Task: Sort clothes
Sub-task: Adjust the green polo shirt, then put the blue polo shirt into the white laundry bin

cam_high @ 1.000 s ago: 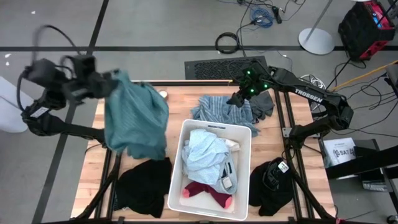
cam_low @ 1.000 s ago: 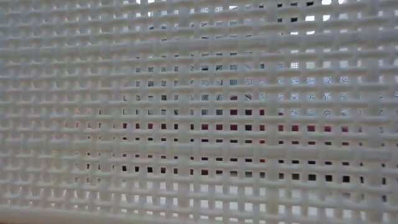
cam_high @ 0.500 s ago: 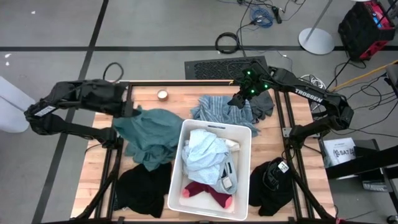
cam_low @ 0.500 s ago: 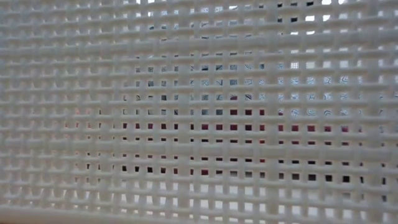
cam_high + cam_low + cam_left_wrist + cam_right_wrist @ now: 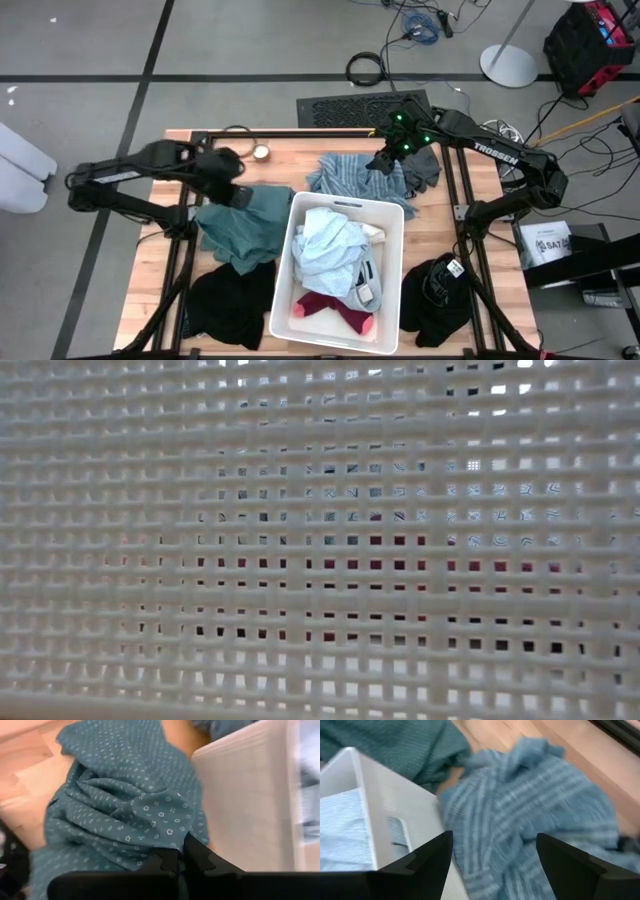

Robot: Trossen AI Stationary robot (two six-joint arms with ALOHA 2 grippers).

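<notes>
Left end effector (image 5: 181, 854) above table, pinching teal garment (image 5: 240, 225) beside bin (image 5: 290, 260)

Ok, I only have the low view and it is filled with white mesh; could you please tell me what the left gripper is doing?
Observer: The left gripper is shut on the teal garment, which is heaped just left of the white bin.
Operator: Thank you; and the right gripper?
Observer: The right gripper is open above the blue-white striped garment, by the bin's far end.
</notes>
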